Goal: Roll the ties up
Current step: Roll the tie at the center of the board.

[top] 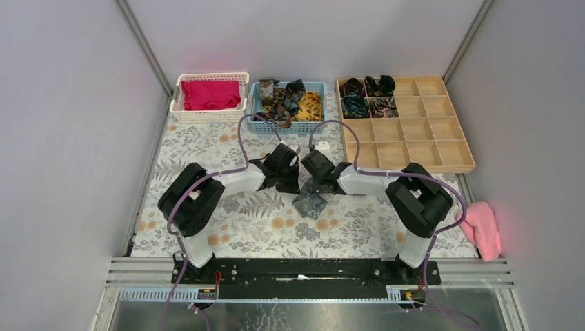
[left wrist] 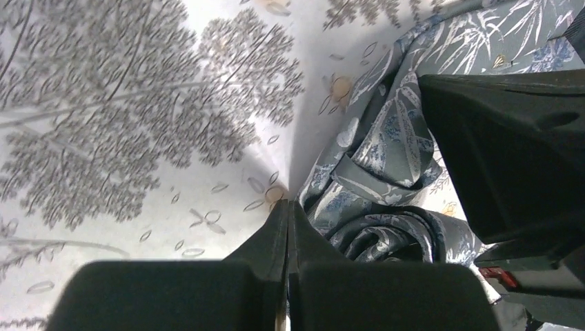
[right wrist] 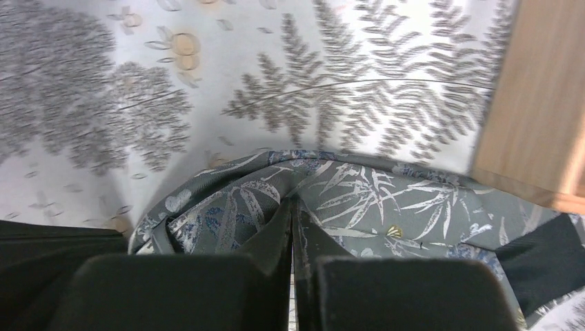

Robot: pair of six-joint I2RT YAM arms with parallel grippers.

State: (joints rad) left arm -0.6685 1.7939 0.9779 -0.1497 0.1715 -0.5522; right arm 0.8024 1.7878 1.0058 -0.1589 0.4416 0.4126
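Where the two arms meet at the middle of the top view, the following stand.

1. Grey tie (top: pixel 310 203): leaf-patterned, crumpled at frame centre on the tablecloth (top: pixel 241 221), just below both grippers. The left wrist view shows part of it wound into a loose coil at lower centre, the rest lying in folds toward the upper right.

2. Left gripper (left wrist: pixel 287 207): jaws pressed together, nothing seen between them. The tips rest at the tie's left edge, touching or just beside it, on the cloth.

3. Right gripper (right wrist: pixel 291 207): jaws closed narrow on the grey tie. Folds of the fabric draw up and converge at the tips. In the left wrist view its black body covers the right part of the tie.

4. Loose ties (top: pixel 290 100): a tangled heap, dark with one yellow-orange, in the blue basket (top: pixel 286 128), upper centre.

5. Rolled ties (top: pixel 355 105): four small coils, one each in the four upper-left compartments of the tray (top: pixel 421 131), upper right. The other compartments show bare wood.

6. White basket (top: pixel 207 116): upper left, just beside the blue basket, holding a folded magenta cloth (top: pixel 210 94).

7. Pink cloth (top: pixel 483 227): at the right edge, beyond the tablecloth and below the tray.
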